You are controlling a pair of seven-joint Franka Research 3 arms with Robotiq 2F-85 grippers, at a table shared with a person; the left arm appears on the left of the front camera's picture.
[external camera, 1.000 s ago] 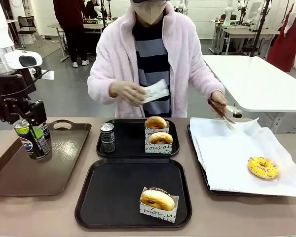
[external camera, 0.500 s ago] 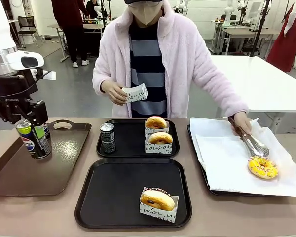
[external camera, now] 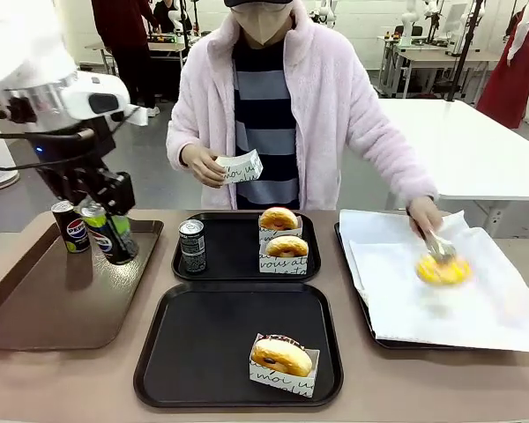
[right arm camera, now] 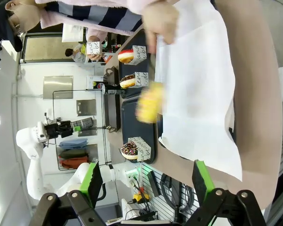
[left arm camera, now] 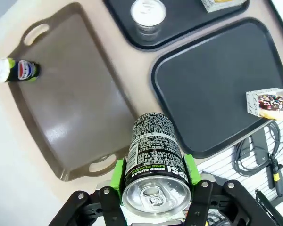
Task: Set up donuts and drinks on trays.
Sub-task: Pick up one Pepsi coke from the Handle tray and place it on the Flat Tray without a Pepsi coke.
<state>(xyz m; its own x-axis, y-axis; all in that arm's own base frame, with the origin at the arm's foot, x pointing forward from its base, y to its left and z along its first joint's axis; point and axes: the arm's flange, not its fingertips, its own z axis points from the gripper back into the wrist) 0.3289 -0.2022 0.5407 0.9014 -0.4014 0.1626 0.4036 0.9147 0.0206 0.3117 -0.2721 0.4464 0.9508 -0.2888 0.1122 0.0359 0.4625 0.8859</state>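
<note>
Over the glossy brown tray (external camera: 62, 308), my left gripper (left arm camera: 153, 176) clamps a slim dark soda can (left arm camera: 153, 141); I'd carry it upright to the nearer black plastic tray (external camera: 203, 344).

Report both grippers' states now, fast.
Left gripper: jaws shut on a soda can.
Right gripper: jaws open, holding nothing.
</note>
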